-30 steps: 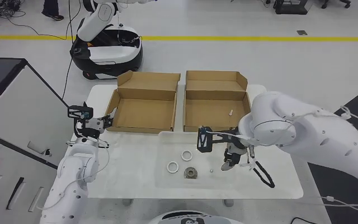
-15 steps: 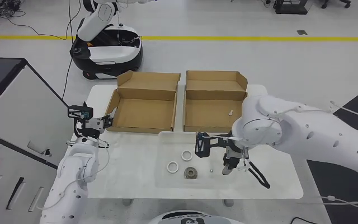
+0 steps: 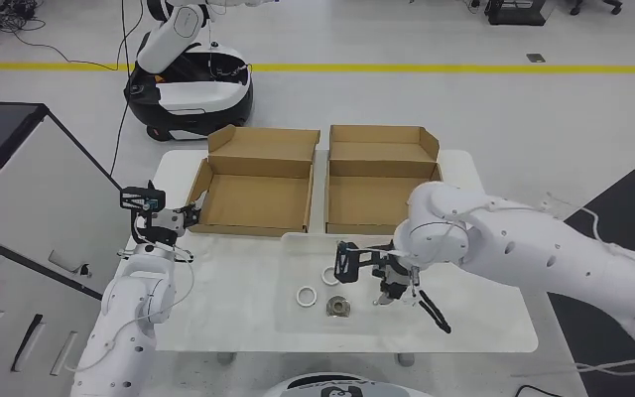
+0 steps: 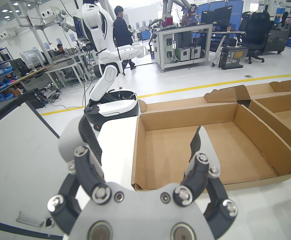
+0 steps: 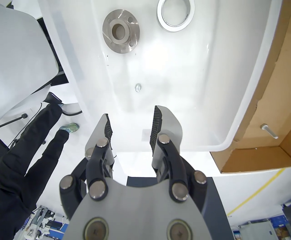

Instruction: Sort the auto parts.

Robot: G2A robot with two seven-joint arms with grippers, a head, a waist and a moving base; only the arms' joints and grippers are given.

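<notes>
Both spread apart, the right hand hovers over the white tray near a small bolt, the left hand beside a cardboard box.

The top camera looked down over the whole table. The left wrist camera sat low, facing the left cardboard box. The right wrist camera hung close over the white tray. The top view shared both.

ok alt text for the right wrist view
The open right gripper hovers above a white tray holding a small bolt, a metal flange and a shiny ring; another bolt lies in the cardboard box beside it.
</notes>
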